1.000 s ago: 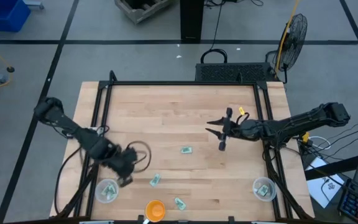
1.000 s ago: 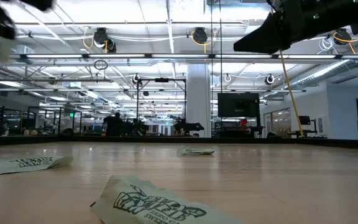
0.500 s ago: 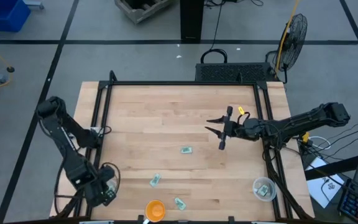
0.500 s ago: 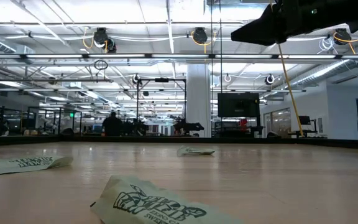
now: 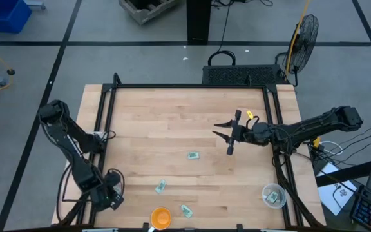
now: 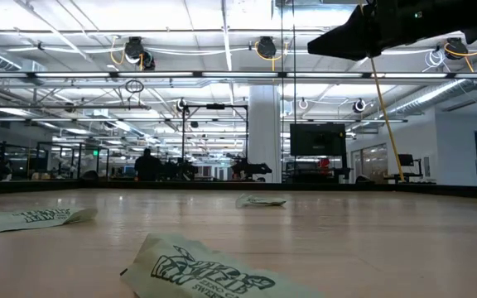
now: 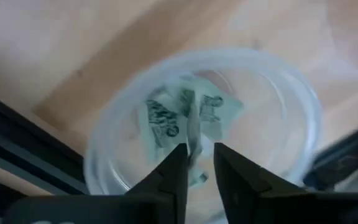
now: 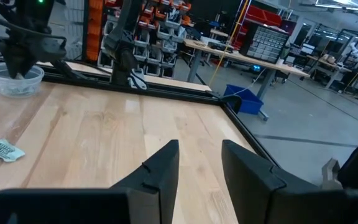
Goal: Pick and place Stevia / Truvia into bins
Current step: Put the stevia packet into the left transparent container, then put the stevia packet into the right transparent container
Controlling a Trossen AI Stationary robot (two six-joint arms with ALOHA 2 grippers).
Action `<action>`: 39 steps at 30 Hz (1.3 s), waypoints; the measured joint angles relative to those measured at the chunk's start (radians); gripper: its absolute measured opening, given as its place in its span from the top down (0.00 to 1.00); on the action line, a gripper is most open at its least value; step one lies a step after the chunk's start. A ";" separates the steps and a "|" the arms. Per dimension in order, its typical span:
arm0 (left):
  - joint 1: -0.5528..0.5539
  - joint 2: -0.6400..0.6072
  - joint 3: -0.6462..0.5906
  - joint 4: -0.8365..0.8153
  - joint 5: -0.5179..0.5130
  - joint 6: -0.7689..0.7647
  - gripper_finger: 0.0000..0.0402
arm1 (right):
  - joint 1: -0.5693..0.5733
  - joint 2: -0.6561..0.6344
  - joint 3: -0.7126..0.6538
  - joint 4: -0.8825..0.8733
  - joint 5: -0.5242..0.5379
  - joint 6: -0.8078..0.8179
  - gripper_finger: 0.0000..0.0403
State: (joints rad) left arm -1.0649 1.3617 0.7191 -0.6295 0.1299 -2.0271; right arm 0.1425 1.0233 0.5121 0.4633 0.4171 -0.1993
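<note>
My left gripper (image 5: 111,197) hangs over the left clear cup (image 7: 204,118) at the table's near left corner, fingers opening around a pale green sachet (image 7: 194,140) seen edge-on. Two more sachets (image 7: 160,118) lie flat in that cup. My right gripper (image 5: 229,135) hovers open above the table's right middle, touching nothing. Three sachets lie flat on the wood: one mid-table (image 5: 192,155), one nearer (image 5: 161,186), one by the near edge (image 5: 185,210). The right cup (image 5: 273,195), at the near right, holds sachets. My left gripper is letting go of a sachet between its two fingers (image 7: 169,177), coming from above and pointing down into the cup. The sachet's free end (image 7: 194,134) sticks out past the fingertips, lifted clear above the sachets on the cup's bottom. Which edge the fingers had is hidden by them.
A round orange bowl (image 5: 160,217) sits at the near edge between the cups. A black frame rail (image 5: 102,122) runs along the table's left and right sides. Bare wood lies across the far half (image 5: 172,109). People and shelving show in the room beyond.
My left gripper has swung quickly from the table's near-left middle toward the near left corner and now stands over the left cup, hiding it in the high view. The sachets on the table have stayed put.
</note>
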 joint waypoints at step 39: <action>0.307 -0.466 0.053 0.032 -0.888 0.972 0.72 | -0.143 0.497 0.148 -0.061 -0.422 0.161 0.72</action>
State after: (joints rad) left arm -0.7581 0.8960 0.7723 -0.5980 -0.7584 -1.0550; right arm -0.0004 1.5202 0.6602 0.4026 -0.0050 -0.0385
